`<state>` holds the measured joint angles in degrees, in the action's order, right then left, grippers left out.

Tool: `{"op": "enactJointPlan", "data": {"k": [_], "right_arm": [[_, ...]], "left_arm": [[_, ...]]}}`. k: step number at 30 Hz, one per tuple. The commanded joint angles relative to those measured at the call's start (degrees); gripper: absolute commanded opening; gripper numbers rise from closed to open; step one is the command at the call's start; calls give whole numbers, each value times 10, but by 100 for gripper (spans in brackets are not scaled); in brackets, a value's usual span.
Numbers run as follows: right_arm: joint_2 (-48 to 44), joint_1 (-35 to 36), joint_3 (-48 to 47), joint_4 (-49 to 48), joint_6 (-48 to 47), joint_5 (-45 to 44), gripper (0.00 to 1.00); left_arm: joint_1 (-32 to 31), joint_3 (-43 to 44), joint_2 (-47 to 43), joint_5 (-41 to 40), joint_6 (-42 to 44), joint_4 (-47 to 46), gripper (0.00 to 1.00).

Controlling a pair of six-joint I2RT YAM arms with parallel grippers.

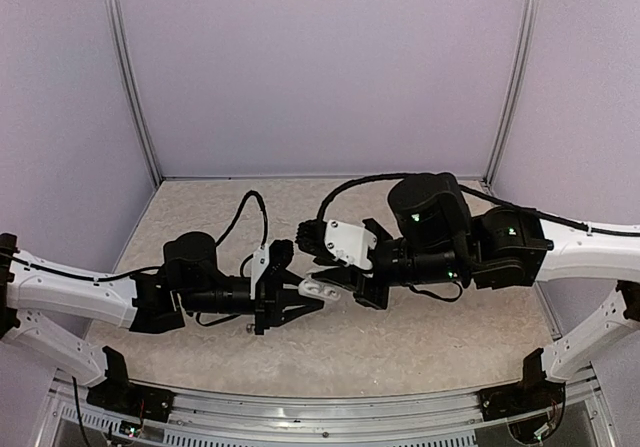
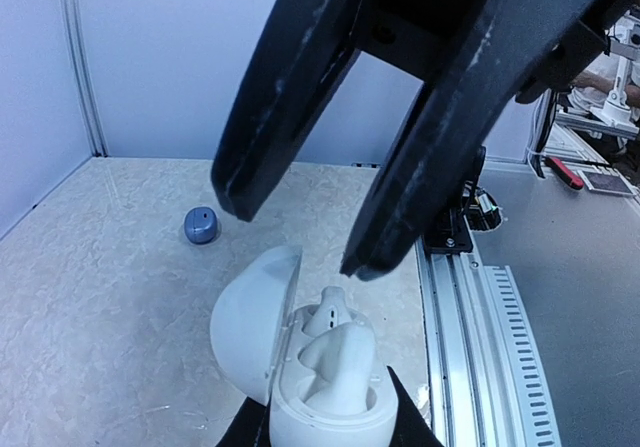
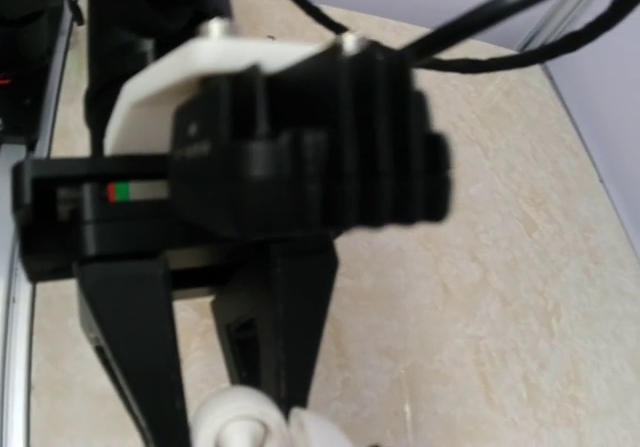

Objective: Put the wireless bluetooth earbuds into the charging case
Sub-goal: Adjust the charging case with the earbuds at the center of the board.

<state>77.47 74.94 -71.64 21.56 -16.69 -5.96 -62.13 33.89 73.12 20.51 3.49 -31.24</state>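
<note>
My left gripper [image 2: 330, 429] is shut on a white oval charging case [image 2: 330, 407], its lid [image 2: 250, 322] swung open to the left. Two white earbuds are in the case. One [image 2: 330, 310] sits deep in the far well, and the other [image 2: 342, 359] stands tilted in the near well with its body sticking up. My right gripper [image 2: 300, 237] hovers just above the case, its fingers apart with nothing between them. The top view shows both grippers [image 1: 335, 279] meeting over the table's middle, around the case [image 1: 315, 289]. A small blue-grey earbud case lies on the table beyond the case.
An aluminium rail [image 2: 480, 327] runs along the table's near edge, right of the case. Purple walls [image 1: 320, 67] close the back and sides. In the right wrist view the left gripper's black body [image 3: 300, 157] fills the frame, with the white case [image 3: 235, 419] at the bottom edge.
</note>
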Motion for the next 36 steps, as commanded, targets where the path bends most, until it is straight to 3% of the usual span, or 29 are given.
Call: {"op": "enactJointPlan", "data": {"k": [1, 36], "right_arm": [[-13, 8, -22, 15, -4, 6, 20], [51, 28, -43, 76, -28, -59, 9]], "left_arm": [[0, 17, 4, -4, 4, -8, 0], [4, 16, -6, 3, 10, -5, 0]]}}
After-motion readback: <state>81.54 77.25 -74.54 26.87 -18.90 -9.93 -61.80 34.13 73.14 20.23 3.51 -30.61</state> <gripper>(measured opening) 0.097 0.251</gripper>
